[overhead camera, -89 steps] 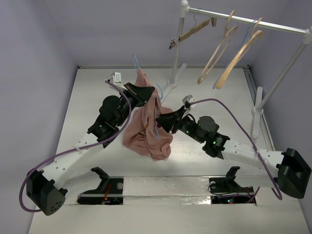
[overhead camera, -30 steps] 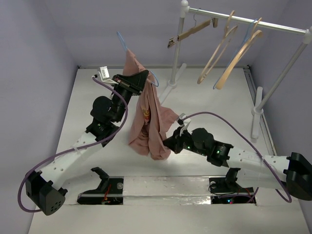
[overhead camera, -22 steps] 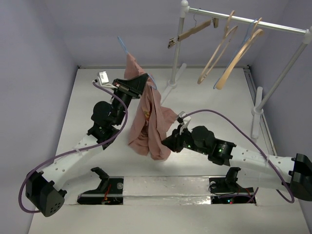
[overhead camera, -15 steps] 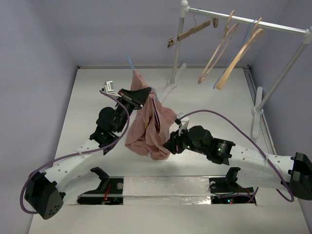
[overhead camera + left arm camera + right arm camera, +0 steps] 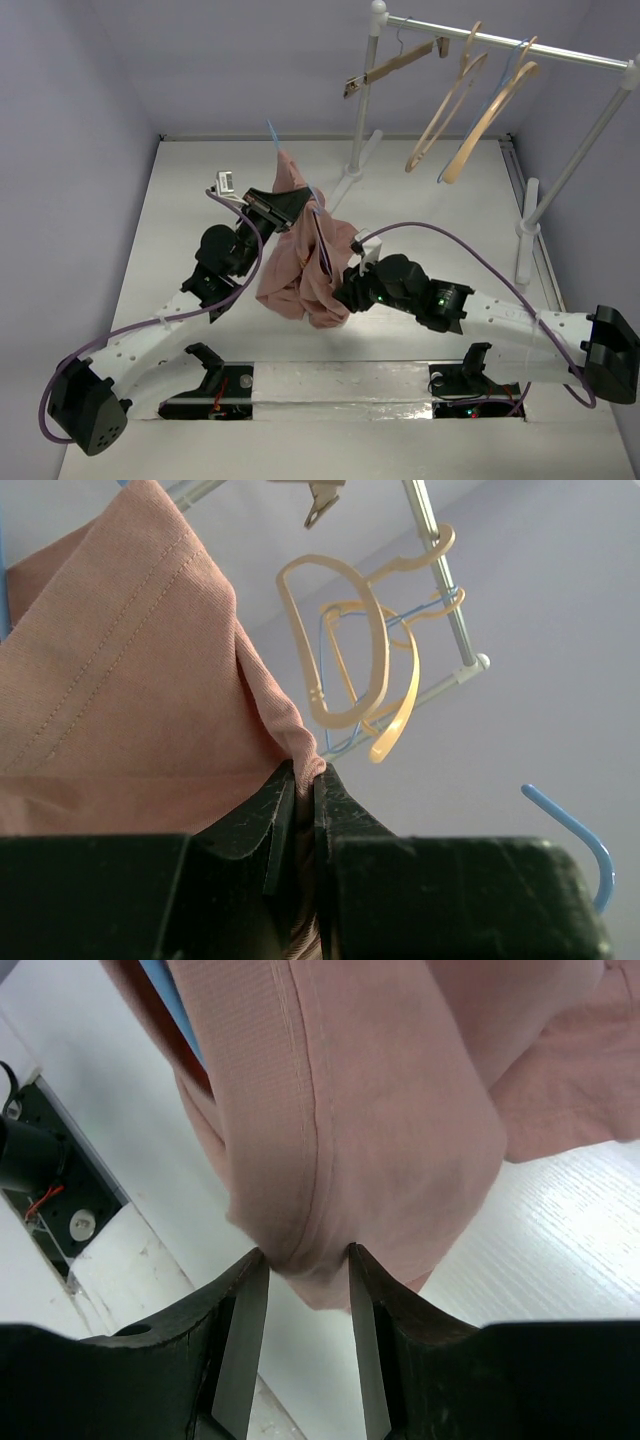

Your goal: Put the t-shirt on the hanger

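From above, the left tool (image 5: 297, 201) holds the t-shirt (image 5: 298, 270) lower than a second ago. The hanger (image 5: 272, 132) pokes its blue hook out on top, and the cloth hangs over the bench (image 5: 180, 200). The right tool (image 5: 342, 296) has moved in on the bottom fold.

Left wrist: the fingers are clamped tight on pink cloth.

Right wrist: the fingers straddle the fold, touching both sides. I cannot tell whether they are pinching it.

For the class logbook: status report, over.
Left gripper shut on t-shirt, raised. Right gripper straddles its bottom fold, grip unclear. Hanger hook pokes out top.
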Robot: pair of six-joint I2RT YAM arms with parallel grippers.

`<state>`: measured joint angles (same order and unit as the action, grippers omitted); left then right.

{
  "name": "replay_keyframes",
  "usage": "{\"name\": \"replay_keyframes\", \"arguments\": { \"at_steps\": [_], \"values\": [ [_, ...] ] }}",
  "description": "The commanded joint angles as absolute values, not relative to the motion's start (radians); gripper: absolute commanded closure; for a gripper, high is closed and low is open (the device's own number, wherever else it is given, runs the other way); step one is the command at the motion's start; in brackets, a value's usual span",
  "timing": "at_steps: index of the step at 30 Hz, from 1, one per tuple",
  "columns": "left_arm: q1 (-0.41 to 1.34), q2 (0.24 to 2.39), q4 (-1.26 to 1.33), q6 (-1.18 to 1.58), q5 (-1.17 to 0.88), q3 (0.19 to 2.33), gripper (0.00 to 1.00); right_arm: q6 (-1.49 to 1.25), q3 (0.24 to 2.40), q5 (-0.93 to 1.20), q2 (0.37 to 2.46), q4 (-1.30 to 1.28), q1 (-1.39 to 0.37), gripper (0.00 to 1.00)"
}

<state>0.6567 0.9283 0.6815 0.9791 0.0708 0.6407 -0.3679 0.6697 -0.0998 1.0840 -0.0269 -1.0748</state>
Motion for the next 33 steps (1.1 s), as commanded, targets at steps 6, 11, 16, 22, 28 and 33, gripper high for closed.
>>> {"name": "replay_keyframes", "arguments": {
  "at_steps": [6, 11, 16, 22, 28, 33],
  "values": [
    [0.65, 0.934, 0.807, 1.032, 0.017, 0.617, 1.0, -0.295, 0.739, -0.201, 1.12, 0.087, -1.083, 0.63],
    [0.65, 0.936, 0.819, 1.042, 0.034, 0.598, 1.0, -0.299, 0.761, -0.172, 1.137, 0.101, -1.083, 0.75],
    [0.65, 0.946, 0.836, 1.046, 0.037, 0.58, 1.0, -0.307, 0.788, -0.186, 1.112, 0.094, -1.083, 0.75],
    [0.65, 0.953, 0.868, 1.072, 0.032, 0.557, 1.0, -0.284, 0.854, -0.224, 1.164, 0.066, -1.083, 0.74],
    [0.66, 0.951, 0.874, 1.088, 0.034, 0.555, 1.0, -0.27, 0.919, -0.268, 1.23, 0.095, -1.083, 0.74],
    [0.66, 0.943, 0.877, 1.097, 0.035, 0.552, 1.0, -0.261, 0.936, -0.305, 1.262, 0.12, -1.083, 0.73]
  ]
}}
